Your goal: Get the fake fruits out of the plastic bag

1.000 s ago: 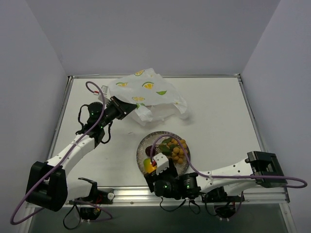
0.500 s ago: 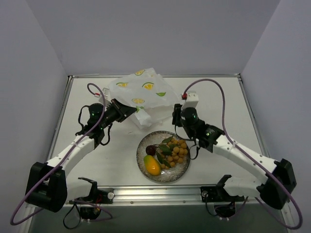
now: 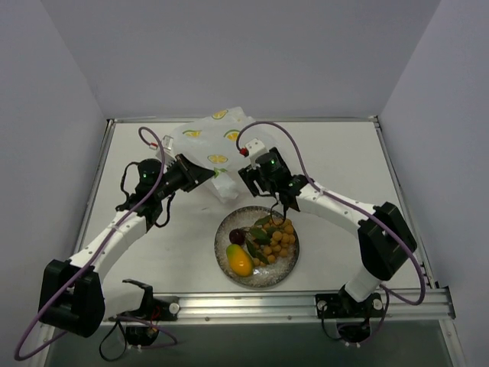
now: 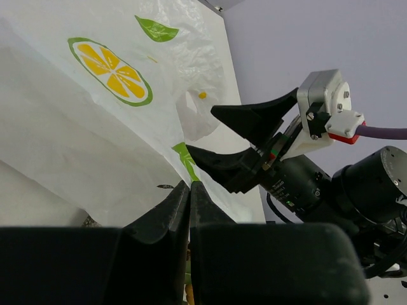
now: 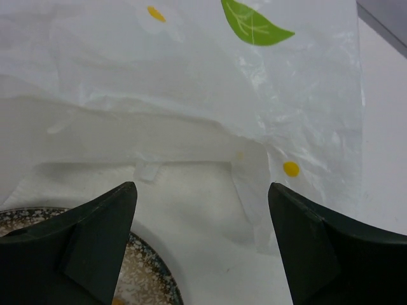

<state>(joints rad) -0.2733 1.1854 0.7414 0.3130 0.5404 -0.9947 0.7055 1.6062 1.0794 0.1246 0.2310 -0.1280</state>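
Note:
The white plastic bag (image 3: pixel 210 141) with citrus prints lies at the back of the table. My left gripper (image 3: pixel 208 174) is shut, pinching the bag's edge (image 4: pixel 189 183). My right gripper (image 3: pixel 248 180) is open and empty at the bag's mouth, also seen in the left wrist view (image 4: pixel 200 131). Its open fingers frame the bag's rim (image 5: pixel 191 136). The bunch of yellow-orange berries (image 3: pixel 277 235), one maroon ball (image 3: pixel 238 236) and the mango (image 3: pixel 240 261) lie on the plate. The orange ball and the second maroon ball are not in view.
The round speckled glass plate (image 3: pixel 290 264) sits in front of the bag, near the table's front edge; its rim shows in the right wrist view (image 5: pixel 149 267). The right arm's forearm reaches past the plate's back right side. Purple cables loop over both arms.
My right arm has swung from over the plate up and back to the bag's mouth, its gripper open. My left gripper has kept its hold on the bag.

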